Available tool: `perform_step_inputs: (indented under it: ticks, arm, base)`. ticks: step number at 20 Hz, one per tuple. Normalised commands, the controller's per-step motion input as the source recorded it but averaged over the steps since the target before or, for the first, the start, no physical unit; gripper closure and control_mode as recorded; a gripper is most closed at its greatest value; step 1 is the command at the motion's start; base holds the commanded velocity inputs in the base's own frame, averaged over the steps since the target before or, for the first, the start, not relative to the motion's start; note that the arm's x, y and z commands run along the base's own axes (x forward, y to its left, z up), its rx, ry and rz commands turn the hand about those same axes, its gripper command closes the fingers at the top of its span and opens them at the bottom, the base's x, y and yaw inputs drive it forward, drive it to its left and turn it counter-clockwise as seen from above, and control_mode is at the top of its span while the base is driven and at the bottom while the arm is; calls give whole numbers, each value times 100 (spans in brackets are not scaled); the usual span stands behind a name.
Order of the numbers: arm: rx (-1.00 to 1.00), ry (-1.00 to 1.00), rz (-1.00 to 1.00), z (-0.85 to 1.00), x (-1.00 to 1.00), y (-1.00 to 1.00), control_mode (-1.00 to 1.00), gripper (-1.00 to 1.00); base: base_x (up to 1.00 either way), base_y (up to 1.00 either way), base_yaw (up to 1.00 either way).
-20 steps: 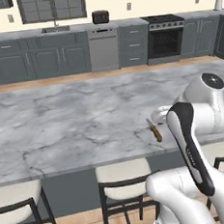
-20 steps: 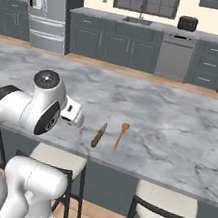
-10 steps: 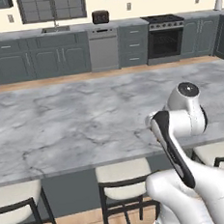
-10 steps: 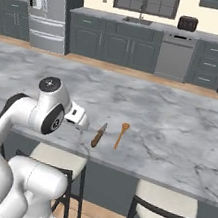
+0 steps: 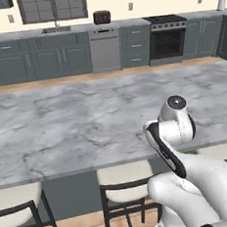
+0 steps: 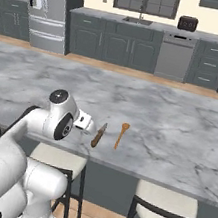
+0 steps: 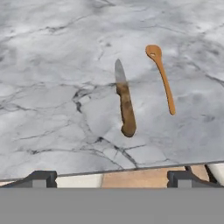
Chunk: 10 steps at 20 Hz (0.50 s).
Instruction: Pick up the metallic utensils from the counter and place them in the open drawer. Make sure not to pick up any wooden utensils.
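Gripper: two dark fingertips (image 7: 111, 177) spread wide apart, nothing between them, above the counter's near edge.
Counter: broad white-grey marble slab with dark veins (image 7: 52, 78).
Knife: grey metal blade with brown handle (image 7: 124, 99), flat near the edge.
Wooden spoon: orange-brown, round bowl (image 7: 162, 75), just beside the knife, apart.
Stools: cream-cushioned seats (image 6: 165, 202) below the edge.

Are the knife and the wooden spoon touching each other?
Apart. The hand view shows bare marble counter between the knife and the wooden spoon along their whole length.
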Motion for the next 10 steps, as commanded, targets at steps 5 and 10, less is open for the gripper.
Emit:
perform_step_inputs:
  ticks: [5, 10]
  arm:
    - [0, 10, 0, -25, 53, -38, -100, -100]
    - [0, 14, 0, -22, 44, -17, -100, -100]
  base:
    - [0, 0, 0]
    - [0, 0, 0]
